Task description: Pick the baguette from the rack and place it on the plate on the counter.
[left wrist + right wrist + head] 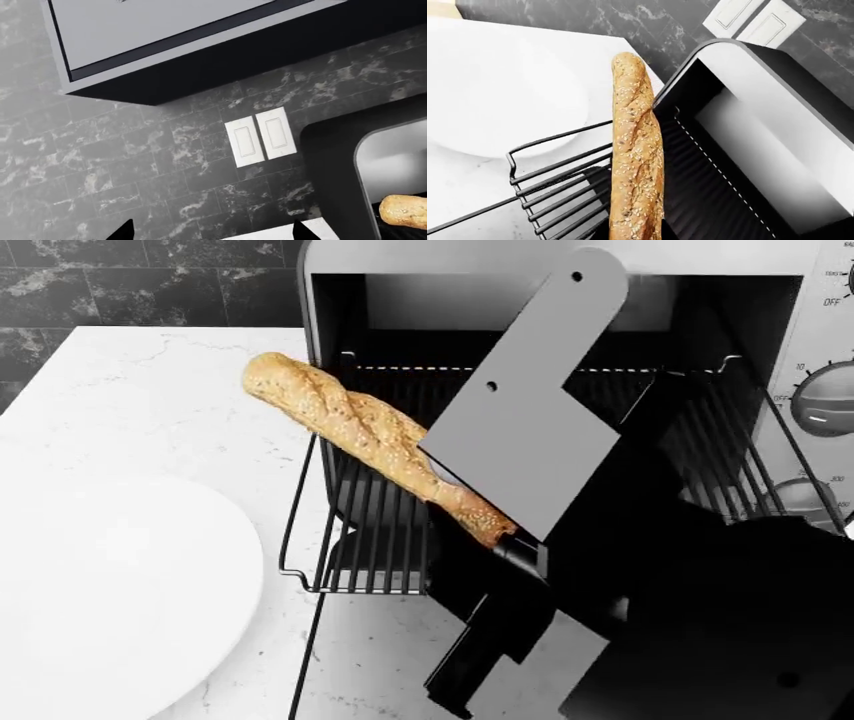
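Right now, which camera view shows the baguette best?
The head view: the baguette shows nearly whole, lifted over the rack. The right wrist view cuts off its near end; the left wrist view catches only one end.

Baguette [358,430]: long, golden-brown, seeded crust, raised off the rack [380,540] and tilted, far end out past the rack's left rim toward the plate [94,590], near end hidden behind the arm. Rack: dark wire grid with raised rim, pulled out in front of the oven opening. Plate: plain white, round, flat on the white veined counter [160,400], left of the rack.
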You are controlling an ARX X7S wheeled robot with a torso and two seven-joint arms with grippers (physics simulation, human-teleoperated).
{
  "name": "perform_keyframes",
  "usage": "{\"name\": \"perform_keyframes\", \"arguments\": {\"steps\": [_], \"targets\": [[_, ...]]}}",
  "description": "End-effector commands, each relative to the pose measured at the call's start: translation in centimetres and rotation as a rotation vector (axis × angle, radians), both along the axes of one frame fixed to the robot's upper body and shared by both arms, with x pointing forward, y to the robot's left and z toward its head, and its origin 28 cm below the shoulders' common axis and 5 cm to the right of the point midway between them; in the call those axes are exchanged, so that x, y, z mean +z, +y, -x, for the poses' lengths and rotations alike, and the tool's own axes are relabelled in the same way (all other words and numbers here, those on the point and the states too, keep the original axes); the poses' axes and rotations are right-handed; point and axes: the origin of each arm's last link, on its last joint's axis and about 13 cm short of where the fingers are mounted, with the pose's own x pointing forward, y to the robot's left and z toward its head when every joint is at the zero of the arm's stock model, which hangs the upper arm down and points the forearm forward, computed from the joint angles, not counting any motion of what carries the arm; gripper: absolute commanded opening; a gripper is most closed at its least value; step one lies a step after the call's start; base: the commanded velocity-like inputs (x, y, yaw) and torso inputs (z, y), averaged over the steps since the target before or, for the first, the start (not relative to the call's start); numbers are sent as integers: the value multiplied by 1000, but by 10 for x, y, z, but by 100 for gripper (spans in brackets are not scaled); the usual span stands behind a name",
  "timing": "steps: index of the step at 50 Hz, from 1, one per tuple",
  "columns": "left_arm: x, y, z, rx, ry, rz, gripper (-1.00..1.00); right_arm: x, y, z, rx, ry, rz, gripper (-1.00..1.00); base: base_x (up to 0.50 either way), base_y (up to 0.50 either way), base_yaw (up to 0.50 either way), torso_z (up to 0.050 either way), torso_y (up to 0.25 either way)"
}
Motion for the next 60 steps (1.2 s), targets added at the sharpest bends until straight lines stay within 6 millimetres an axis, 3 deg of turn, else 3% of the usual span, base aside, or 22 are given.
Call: {"name": "perform_keyframes", "arguments": {"steps": [1,8,26,45,53,60], "targets": [[0,11,11,43,-8,3,100,15,30,-7,96,-30,-1,-100,0,0,0,0,0],[3,16,18,61,-17,8,100,17,49,-11,161,-12,-8,-100,0,0,0,0,0],[8,21,22,79,-38,6,100,16,76,-15,275,39,-35,-100,0,0,0,0,0],[7,23,24,83,-40,11,100,33,81,-33,311,119,-76,-100,0,0,0,0,0],[7,25,26,85,-42,15,100,30,105,-52,318,176,-85,-100,0,0,0,0,0],[8,26,28,89,-45,21,100,30,124,-51,357,202,-93,-100,0,0,0,0,0]]}}
